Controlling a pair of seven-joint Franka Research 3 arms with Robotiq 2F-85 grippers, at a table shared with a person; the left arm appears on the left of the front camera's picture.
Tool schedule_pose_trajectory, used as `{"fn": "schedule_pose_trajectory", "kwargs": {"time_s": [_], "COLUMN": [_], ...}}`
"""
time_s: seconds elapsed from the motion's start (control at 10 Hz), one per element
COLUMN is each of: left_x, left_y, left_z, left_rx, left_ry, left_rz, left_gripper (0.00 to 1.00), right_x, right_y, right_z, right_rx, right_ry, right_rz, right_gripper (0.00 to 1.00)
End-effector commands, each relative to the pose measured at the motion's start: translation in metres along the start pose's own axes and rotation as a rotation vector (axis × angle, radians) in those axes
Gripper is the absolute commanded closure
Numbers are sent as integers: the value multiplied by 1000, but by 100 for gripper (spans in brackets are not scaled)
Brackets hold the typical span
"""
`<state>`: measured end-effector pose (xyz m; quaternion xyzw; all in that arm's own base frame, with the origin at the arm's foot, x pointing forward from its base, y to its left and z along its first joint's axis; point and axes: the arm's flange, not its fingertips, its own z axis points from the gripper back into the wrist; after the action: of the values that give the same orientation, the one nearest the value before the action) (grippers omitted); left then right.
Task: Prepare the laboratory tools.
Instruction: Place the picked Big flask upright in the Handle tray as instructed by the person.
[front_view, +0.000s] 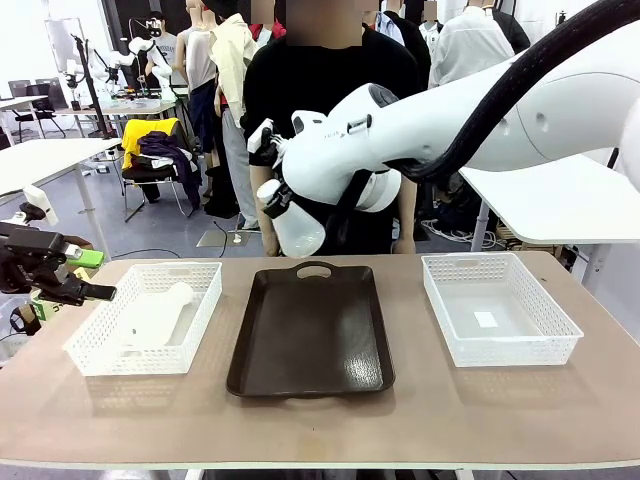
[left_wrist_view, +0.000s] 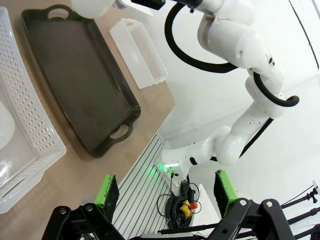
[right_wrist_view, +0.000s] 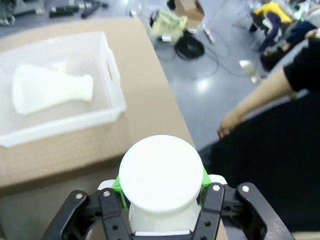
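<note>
Our right gripper (right_wrist_view: 161, 181) is clamped on a translucent frosted-white plastic conical flask (front_view: 297, 232), with a green pad pressed against each side. The flask hangs tilted in the air, wide base lowest, over the table's far edge and close to the far handle of the dark brown rectangular tray (front_view: 310, 335). That tray sits at the middle of the brown table (front_view: 330, 425).

A second frosted-white conical flask (front_view: 160, 315) lies on its side in the white mesh basket (front_view: 205, 320) towards the table's left edge. Another white mesh basket (front_view: 555, 330) stands towards the right edge.

Our left gripper (left_wrist_view: 166, 195) hangs off the table's left edge with its jaws spread wide and nothing between them.

A person in a black top stands at the far side, one hand (right_wrist_view: 229, 123) hanging just beyond the far edge.
</note>
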<state>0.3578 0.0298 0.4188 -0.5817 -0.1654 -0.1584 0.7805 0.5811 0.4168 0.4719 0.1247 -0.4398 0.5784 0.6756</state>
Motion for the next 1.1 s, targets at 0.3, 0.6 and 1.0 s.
{"fn": "schedule_pose_trajectory", "kwargs": {"time_s": [0.3, 0.6, 1.0], "left_x": [0, 0, 0], "left_y": [-1, -1, -1], "left_z": [1, 1, 1], "left_rx": [-9, -9, -9], "left_ry": [-9, -9, -9], "left_rz": [-9, -9, -9], "left_gripper": [0, 0, 0], "right_x": [-43, -61, -83], "right_y": [14, 18, 33], "right_z": [16, 4, -12], "right_rx": [132, 188, 288], "right_ry": [-230, -244, -281], "right_rz": [-91, -127, -129], "right_gripper": [100, 100, 100]}}
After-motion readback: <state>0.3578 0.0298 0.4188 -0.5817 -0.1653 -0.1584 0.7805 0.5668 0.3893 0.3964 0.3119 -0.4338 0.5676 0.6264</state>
